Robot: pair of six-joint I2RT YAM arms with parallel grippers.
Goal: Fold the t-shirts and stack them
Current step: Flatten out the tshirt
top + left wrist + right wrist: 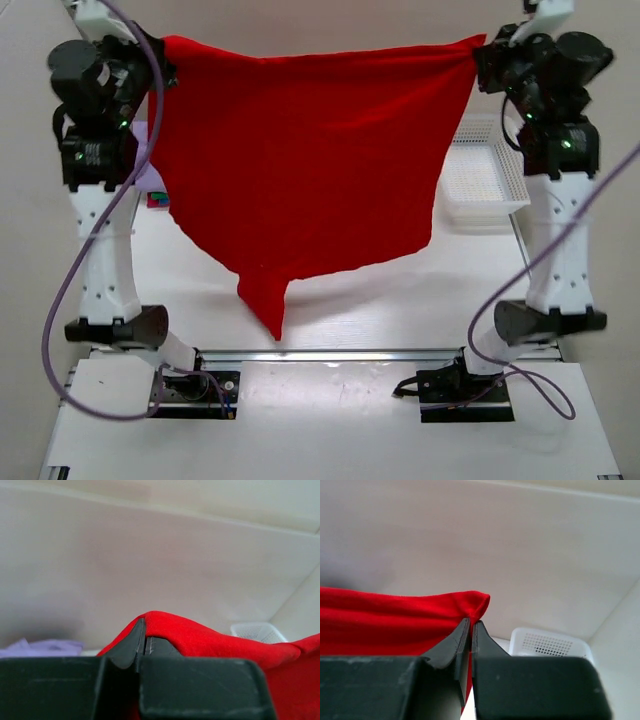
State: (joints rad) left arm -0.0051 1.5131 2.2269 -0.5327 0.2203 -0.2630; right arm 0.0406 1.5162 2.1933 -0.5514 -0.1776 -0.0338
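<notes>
While left gripper (143,639) and right gripper (471,629) clamp corners, red t-shirt (300,160) hangs between.

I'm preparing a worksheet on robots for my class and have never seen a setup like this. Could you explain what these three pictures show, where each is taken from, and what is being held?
Two robot arms are bolted at the near edge of a white table. The wide picture looks down from above and behind them. The other two come from a camera on each wrist, looking along that arm's own fingers. The left gripper and the right gripper are each shut on a top corner of a red t-shirt, which hangs spread between them. A white mesh basket sits on the right of the table, and a lavender cloth lies on the left.
</notes>
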